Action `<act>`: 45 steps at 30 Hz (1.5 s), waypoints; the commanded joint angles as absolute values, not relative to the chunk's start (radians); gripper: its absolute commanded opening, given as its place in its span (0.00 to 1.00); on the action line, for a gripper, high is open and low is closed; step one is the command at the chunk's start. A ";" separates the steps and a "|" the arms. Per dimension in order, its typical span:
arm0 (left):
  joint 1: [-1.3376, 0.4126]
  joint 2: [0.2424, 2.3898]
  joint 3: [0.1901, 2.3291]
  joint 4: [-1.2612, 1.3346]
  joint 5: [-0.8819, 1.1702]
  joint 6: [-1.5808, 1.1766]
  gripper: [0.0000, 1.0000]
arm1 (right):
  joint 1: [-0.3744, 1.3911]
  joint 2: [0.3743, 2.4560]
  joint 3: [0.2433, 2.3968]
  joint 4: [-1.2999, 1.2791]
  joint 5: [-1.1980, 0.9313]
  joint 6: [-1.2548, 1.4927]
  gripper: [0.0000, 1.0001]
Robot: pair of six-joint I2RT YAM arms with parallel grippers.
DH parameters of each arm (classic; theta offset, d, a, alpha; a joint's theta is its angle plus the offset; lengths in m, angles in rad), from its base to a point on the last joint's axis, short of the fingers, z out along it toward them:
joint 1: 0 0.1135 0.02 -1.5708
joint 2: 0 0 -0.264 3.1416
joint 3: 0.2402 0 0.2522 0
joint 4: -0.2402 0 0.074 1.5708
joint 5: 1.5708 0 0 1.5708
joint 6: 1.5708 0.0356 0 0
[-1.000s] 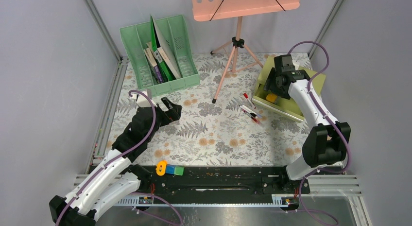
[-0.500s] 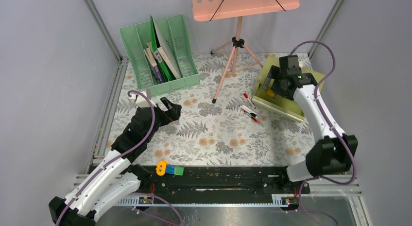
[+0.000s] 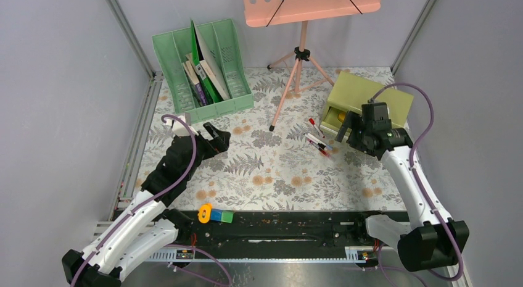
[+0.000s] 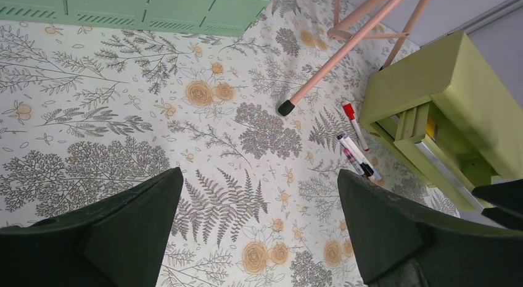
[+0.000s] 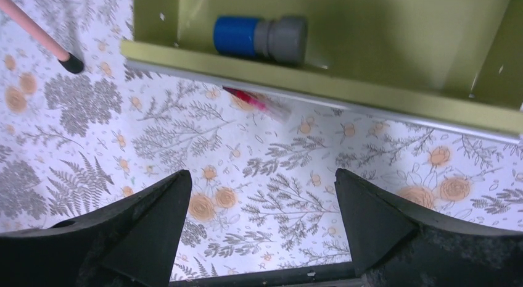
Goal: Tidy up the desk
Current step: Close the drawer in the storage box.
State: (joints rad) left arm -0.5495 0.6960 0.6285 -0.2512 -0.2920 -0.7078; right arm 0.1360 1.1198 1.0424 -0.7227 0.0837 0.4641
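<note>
From above, the right end effector (image 3: 347,131) hangs with its jaws spread and empty over the bench (image 3: 271,170), the flowered cloth top that carries everything. The drawer box (image 3: 370,92) sits just beyond it with its drawer pulled out. The loose pens (image 3: 317,142) lie on the cloth close on its left. The left end effector (image 3: 217,139), also spread and holding nothing, hovers well apart, with the file rack (image 3: 203,65) ahead of it.

The left wrist view shows bare cloth between its fingers. The pens and the box are far ahead to its right.

The right wrist view shows cloth under the wide-apart fingers. Ahead of them a red pen (image 5: 253,102) lies against the drawer's front lip, and a blue-and-grey cylinder (image 5: 260,37) rests inside the drawer.

The step in hand looks like closing up the drawer box. The next move probably calls for the right arm to close its jaws at the drawer's front.
</note>
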 commanded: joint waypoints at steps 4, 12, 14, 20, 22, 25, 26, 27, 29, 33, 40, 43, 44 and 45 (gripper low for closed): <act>-0.544 0.682 0.623 -0.170 -0.317 -0.746 0.99 | 0.132 1.071 0.909 -0.677 0.028 0.504 0.92; -0.545 0.677 0.610 -0.160 -0.328 -0.750 0.99 | 0.134 1.090 0.814 -0.583 0.044 0.495 0.90; -0.544 0.675 0.609 -0.161 -0.331 -0.744 0.99 | 0.134 1.090 0.795 -0.546 0.056 0.497 0.89; -0.544 0.668 0.611 -0.171 -0.344 -0.730 0.99 | 0.133 1.137 0.785 -0.474 0.100 0.491 0.86; -0.544 0.665 0.609 -0.172 -0.350 -0.729 0.99 | 0.134 1.164 0.798 -0.469 0.115 0.482 0.84; -0.545 0.665 0.606 -0.167 -0.347 -0.727 0.99 | 0.132 1.204 0.824 -0.465 0.148 0.469 0.78; -0.545 0.667 0.606 -0.166 -0.345 -0.727 0.99 | 0.132 1.217 0.835 -0.464 0.156 0.466 0.75; -0.544 0.667 0.608 -0.168 -0.342 -0.726 0.99 | 0.133 1.227 0.841 -0.456 0.165 0.465 0.74; -0.544 0.669 0.609 -0.168 -0.341 -0.724 0.99 | 0.132 1.247 0.853 -0.439 0.180 0.468 0.69; -0.544 0.667 0.611 -0.173 -0.345 -0.721 0.99 | 0.132 1.286 0.884 -0.417 0.209 0.468 0.54; -0.544 0.661 0.609 -0.183 -0.359 -0.714 0.99 | 0.132 1.305 0.900 -0.359 0.296 0.449 0.36; -0.544 0.665 0.609 -0.184 -0.357 -0.703 0.99 | 0.132 1.317 0.910 -0.339 0.332 0.441 0.36; -0.544 0.667 0.612 -0.184 -0.358 -0.702 0.99 | 0.132 1.326 0.919 -0.337 0.339 0.436 0.35; -0.544 0.668 0.612 -0.185 -0.358 -0.698 0.99 | 0.131 1.335 0.929 -0.336 0.347 0.432 0.33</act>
State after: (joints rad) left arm -0.5495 0.6750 0.6102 -0.2161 -0.3351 -0.7269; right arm 0.1364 1.3079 0.8642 -0.4091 0.2535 0.4599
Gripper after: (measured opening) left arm 0.989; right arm 0.353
